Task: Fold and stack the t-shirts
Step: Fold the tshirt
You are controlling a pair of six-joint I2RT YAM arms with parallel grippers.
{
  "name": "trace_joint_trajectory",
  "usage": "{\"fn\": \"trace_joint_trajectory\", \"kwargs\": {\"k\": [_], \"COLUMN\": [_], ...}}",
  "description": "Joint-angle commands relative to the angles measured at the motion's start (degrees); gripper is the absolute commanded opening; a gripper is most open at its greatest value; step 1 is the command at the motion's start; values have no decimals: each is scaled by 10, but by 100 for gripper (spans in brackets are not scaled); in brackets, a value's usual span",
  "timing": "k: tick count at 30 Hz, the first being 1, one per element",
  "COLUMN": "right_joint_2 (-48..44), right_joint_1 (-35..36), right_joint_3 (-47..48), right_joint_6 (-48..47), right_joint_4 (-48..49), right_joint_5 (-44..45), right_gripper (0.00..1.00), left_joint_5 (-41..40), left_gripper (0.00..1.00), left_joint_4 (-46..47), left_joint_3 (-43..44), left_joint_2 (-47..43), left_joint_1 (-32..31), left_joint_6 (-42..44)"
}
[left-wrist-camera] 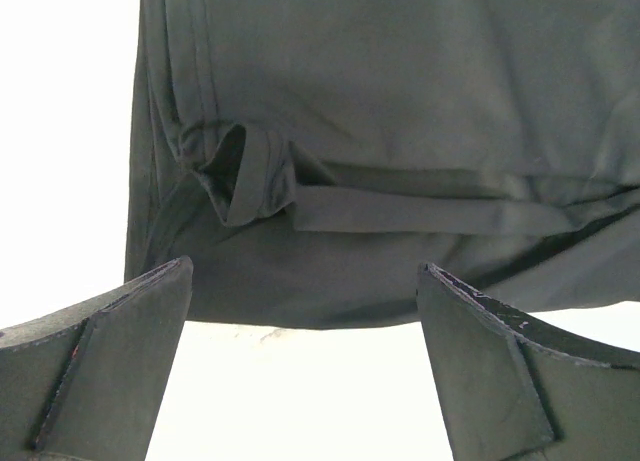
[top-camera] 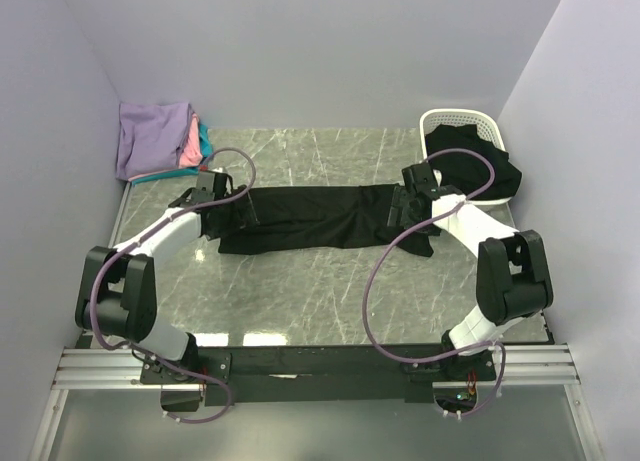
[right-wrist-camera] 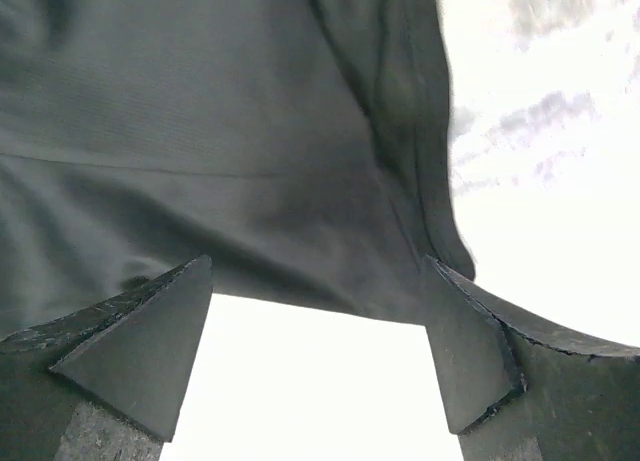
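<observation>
Left tool [left-wrist-camera: 305,281] and right tool [right-wrist-camera: 318,271] gape released (holding nothing) at either end of black t-shirt [top-camera: 310,219]

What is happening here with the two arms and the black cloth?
Two robot arms are working on a black t-shirt that lies on the table, folded into a long band. The left gripper is at its left end and the right gripper at its right end; both are open and neither grips the cloth. A stack of folded shirts, lavender, pink and teal, sits in the far left corner. More black cloth hangs over the white basket at the far right.
</observation>
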Motion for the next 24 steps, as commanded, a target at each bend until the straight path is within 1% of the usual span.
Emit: {"fn": "trace_joint_trajectory", "kwargs": {"k": [1, 6, 14, 20, 24], "right_joint_2": [-19, -21, 3, 25, 32], "right_joint_1": [-9, -24, -56, -77, -87], "right_joint_3": [-35, -50, -43, -43, -47], "right_joint_6": [24, 11, -20, -23, -25], "right_joint_4": [33, 60, 93, 111, 118], "right_joint_5": [38, 40, -20, -91, -108], "right_gripper": [90, 91, 91, 86, 80], "left_joint_5": [22, 20, 13, 7, 9], "left_gripper": [99, 100, 100, 99, 99], "left_joint_4": [37, 65, 93, 91, 92], "left_joint_3": [-19, -37, -46, -54, -57], "left_joint_2": [1, 20, 40, 39, 35], "left_joint_1": [-3, -3, -3, -3, -2], "left_joint_6": [9, 1, -3, -2, -5]}}
